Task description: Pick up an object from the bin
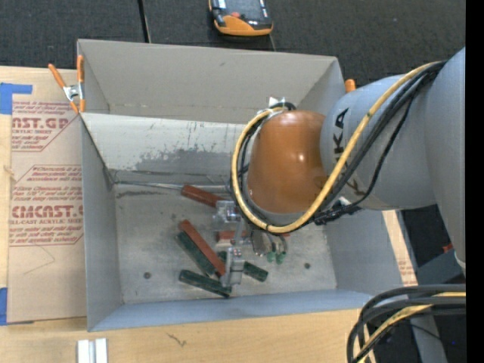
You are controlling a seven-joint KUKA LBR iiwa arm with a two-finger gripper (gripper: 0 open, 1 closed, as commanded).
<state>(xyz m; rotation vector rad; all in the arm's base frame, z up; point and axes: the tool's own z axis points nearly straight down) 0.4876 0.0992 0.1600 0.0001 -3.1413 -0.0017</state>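
Note:
My gripper (233,257) reaches down under the arm's orange cover into the front middle of the bin. Its metal tip stands among a small cluster of stick-shaped pieces. A red-brown stick (201,246) lies slanted just left of it, with a dark green stick (193,251) alongside. Another dark green stick (203,281) lies flat near the front wall, its right end at the gripper's tip. A short dark green piece (254,272) sits just right of the tip. I see nothing held in the gripper.
A red-brown piece (200,196) lies farther back, near the foot of the sloped rear wall. A small green bit (277,257) sits under the arm's cover. The arm and its cables hang over the bin's right half.

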